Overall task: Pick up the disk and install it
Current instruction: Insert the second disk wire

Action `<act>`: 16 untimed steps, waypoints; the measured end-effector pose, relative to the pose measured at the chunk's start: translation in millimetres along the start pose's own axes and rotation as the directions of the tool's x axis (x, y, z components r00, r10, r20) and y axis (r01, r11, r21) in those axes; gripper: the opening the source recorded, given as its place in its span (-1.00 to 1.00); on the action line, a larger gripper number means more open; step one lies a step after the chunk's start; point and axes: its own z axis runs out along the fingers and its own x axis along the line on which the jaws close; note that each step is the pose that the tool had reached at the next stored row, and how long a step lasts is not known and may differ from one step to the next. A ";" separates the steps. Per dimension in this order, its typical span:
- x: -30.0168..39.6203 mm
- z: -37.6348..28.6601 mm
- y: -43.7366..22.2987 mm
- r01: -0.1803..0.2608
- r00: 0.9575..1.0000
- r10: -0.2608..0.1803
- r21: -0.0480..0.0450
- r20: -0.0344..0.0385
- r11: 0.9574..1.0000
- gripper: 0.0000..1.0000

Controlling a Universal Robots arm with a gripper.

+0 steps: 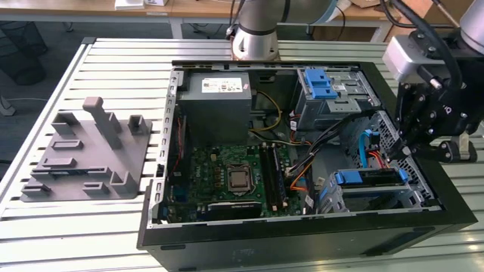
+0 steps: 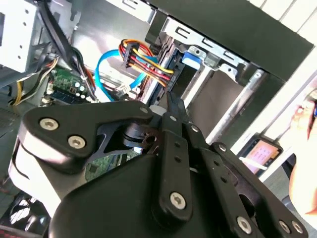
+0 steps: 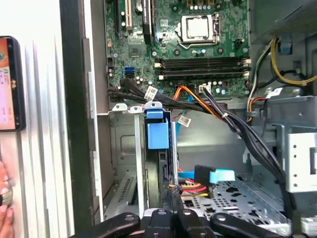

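Both jaws of the gripper (image 2: 171,101) are pressed together, empty, their tip just beside the disk (image 3: 157,135) seated in its bay.

A robotics lab set up for computer assembly work.
You are looking at a slatted metal counter (image 1: 318,48) carrying an opened PC case (image 1: 302,232) with its motherboard (image 1: 234,178), power supply (image 1: 219,107) and cables laid bare. A grey fixture (image 1: 87,156) with slots and posts sits beside it. The arm's base (image 1: 255,39) is bolted at the counter's far edge, with wooden desks (image 1: 189,8) behind.
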 end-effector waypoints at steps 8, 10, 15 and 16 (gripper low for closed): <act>0.3 -8.3 18.0 0.000 1.000 0.000 0.000 0.002 1.000 -0.79; -1.6 -13.6 18.7 0.000 1.000 0.000 0.000 0.002 1.000 -0.79; -15.3 -17.8 19.8 0.000 1.000 0.000 -0.001 0.002 1.000 -0.79; -17.5 -17.9 20.4 0.000 1.000 0.000 -0.001 0.002 1.000 -0.79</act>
